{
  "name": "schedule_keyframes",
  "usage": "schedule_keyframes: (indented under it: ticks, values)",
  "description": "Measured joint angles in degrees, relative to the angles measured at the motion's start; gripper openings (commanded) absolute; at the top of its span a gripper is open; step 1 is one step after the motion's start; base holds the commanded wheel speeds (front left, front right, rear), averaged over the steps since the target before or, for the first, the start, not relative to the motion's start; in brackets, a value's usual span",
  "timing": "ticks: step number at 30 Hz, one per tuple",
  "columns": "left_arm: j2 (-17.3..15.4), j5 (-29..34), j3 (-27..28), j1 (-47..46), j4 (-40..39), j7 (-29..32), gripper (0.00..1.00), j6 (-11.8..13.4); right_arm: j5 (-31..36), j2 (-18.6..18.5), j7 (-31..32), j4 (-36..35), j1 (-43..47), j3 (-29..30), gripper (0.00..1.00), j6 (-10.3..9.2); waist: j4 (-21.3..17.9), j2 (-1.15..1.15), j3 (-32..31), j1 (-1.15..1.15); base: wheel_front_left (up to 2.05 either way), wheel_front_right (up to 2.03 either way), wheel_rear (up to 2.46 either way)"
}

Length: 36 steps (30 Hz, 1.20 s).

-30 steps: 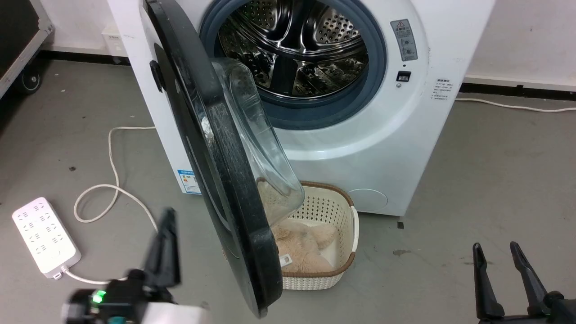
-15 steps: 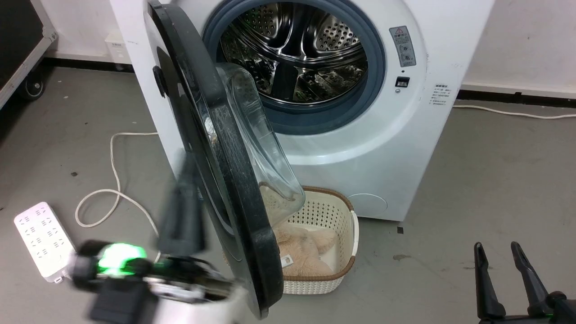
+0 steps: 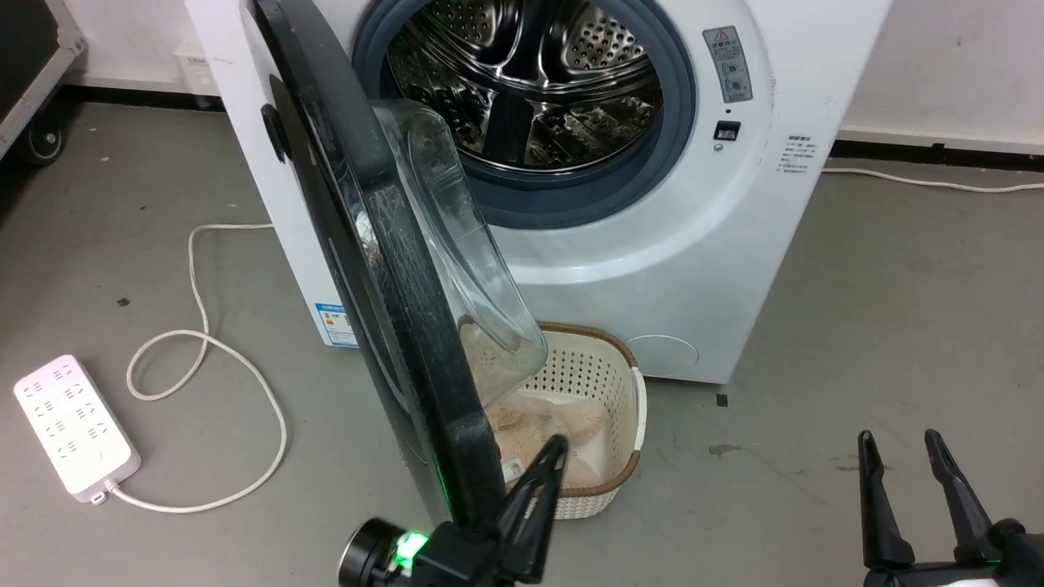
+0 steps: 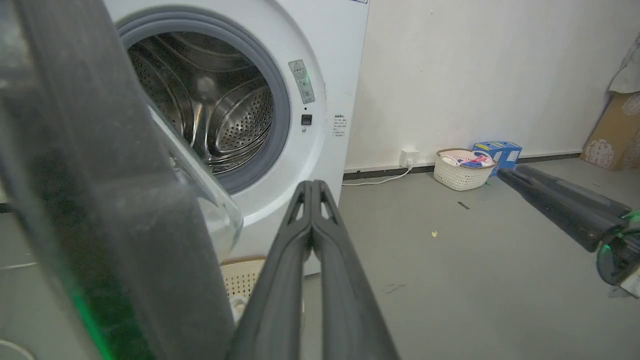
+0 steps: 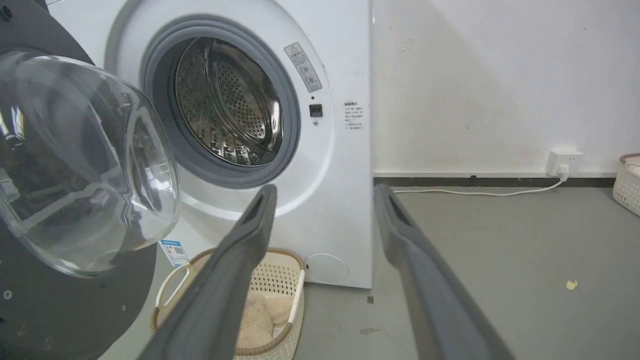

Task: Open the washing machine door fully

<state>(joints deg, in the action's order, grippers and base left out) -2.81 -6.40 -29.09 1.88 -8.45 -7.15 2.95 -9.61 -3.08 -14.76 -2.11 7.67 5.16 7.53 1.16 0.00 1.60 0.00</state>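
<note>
The washing machine door stands half-swung and edge-on just left of my left hand, whose fingers are pressed together at its inner face. I'd push leftward. My right hand, fingers apart, sits farther off.

**Black door, white machine, grey floor**

The washing machine is white, its gasket grey-blue, and its drum shiny steel dotted with holes. The washing machine door is glossy black around clear glass. A small sticker is blue. The basket is cream, hole-patterned and brown-rimmed, and the plush inside is beige. The floor is grey and the power strip white. The left gripper and right gripper are black.
</note>
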Motion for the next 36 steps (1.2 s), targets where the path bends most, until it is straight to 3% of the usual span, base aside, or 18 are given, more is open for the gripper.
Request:
schedule_keyframes:
  ticks: [8,15,24,29,36]
  values:
    - [-0.2,-2.5,3.6,-0.4,9.6,-3.5,0.0,2.0,0.0,0.0,0.0,0.5,0.0,-0.5,1.0,0.0,0.8,0.0,0.1,0.0,0.0,0.0,0.0]
    - [-1.4,-3.6,5.2,0.3,9.8,-4.1,0.0,3.1,-0.2,0.0,0.0,0.5,0.1,-1.4,1.0,0.0,4.2,0.0,-0.8,0.0,0.0,0.0,0.0]
    - [-4.4,-4.5,9.9,1.6,6.6,-4.1,0.0,5.6,-0.4,0.1,0.0,0.0,0.3,-2.3,1.0,0.0,11.7,0.0,-1.2,0.0,0.0,0.0,0.0]
    - [-8.3,-6.0,13.7,0.9,6.2,-0.8,0.0,5.6,0.2,0.1,0.0,-0.2,0.2,-2.9,1.0,0.0,15.3,0.0,0.2,-0.01,0.0,0.0,0.0]
    - [-13.1,-9.8,20.4,-2.9,5.6,3.7,0.0,5.3,2.2,0.1,0.4,-0.9,-1.0,-3.9,1.0,0.0,17.1,0.0,4.6,0.0,0.0,0.0,0.0]
